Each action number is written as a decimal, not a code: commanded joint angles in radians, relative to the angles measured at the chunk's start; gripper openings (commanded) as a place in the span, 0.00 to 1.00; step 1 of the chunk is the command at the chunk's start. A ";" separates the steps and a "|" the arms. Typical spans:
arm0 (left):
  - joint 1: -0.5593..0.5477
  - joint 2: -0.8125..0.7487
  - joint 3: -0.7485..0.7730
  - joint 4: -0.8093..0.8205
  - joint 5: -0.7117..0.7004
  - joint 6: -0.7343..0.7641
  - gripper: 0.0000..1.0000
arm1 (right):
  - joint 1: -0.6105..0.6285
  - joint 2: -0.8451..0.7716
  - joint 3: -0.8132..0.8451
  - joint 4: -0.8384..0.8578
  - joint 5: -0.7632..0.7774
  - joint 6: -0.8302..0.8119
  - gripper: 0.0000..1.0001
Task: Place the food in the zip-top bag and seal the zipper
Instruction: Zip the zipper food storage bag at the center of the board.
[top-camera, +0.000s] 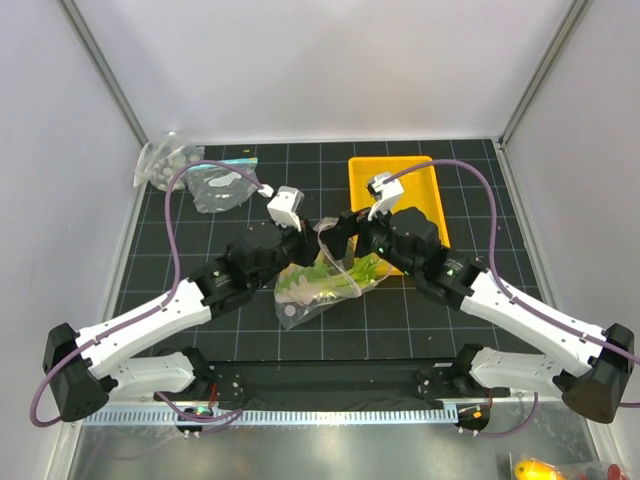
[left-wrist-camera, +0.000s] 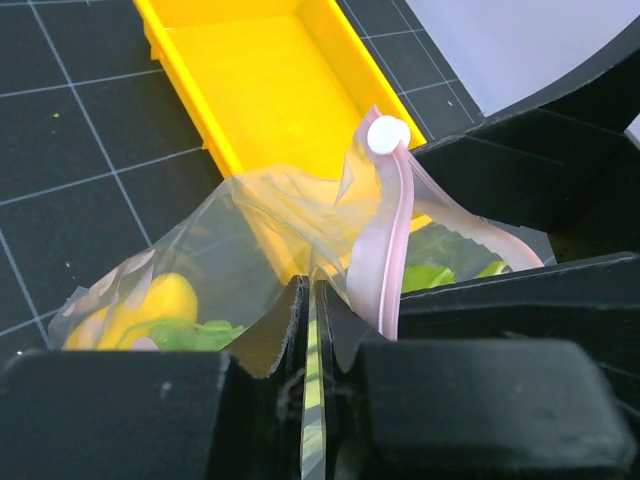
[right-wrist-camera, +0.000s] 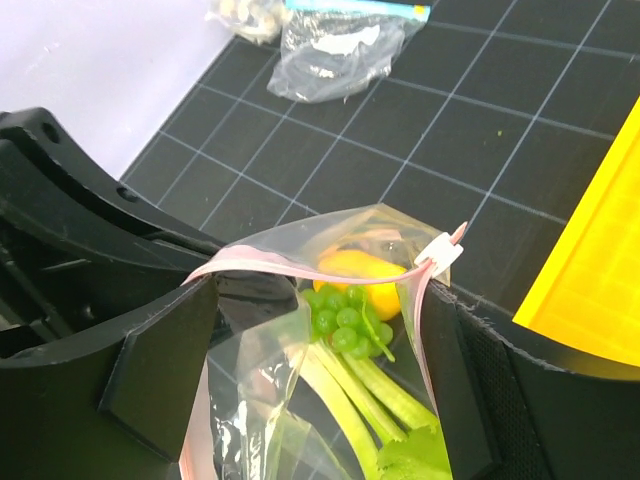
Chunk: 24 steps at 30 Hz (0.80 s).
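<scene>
Both arms are leaning inward, meeting over the bag (top-camera: 325, 290) at the counter's (top-camera: 250, 320) centre. The left claw (left-wrist-camera: 312, 297) is clenching the bag's film just beside the zipper (left-wrist-camera: 390, 250). The right claw (right-wrist-camera: 315, 300) is standing spread across the mouth. Inside are lying one celery bunch, one lemon (right-wrist-camera: 365, 272) and one grape bunch (right-wrist-camera: 340, 318). One tray (top-camera: 395, 185) is sitting at 1 o'clock.

zip-top bag (top-camera: 318, 296) mid-table, beyond the arm bases, mouth lifted toward the far side. celery (right-wrist-camera: 350, 395), lemon (right-wrist-camera: 365, 272), grapes (right-wrist-camera: 340, 315) all in it, grapes touching lemon. left gripper (left-wrist-camera: 312, 300) on mouth's left edge, right gripper (right-wrist-camera: 310, 370) at its right. tray (top-camera: 395, 185) just behind bag, right of centre. far-left: flat bag (top-camera: 222, 188), bunched bag (top-camera: 160, 160) in the corner beside it
</scene>
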 joint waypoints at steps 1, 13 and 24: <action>0.004 -0.004 0.008 0.056 -0.026 0.017 0.10 | 0.001 0.047 0.065 -0.024 -0.035 0.034 0.88; 0.006 -0.005 0.015 0.036 -0.015 0.011 0.10 | 0.003 0.050 0.056 -0.037 0.098 0.058 0.50; 0.014 -0.077 0.080 -0.158 -0.231 0.009 0.15 | 0.001 -0.046 -0.025 0.036 0.136 -0.106 0.01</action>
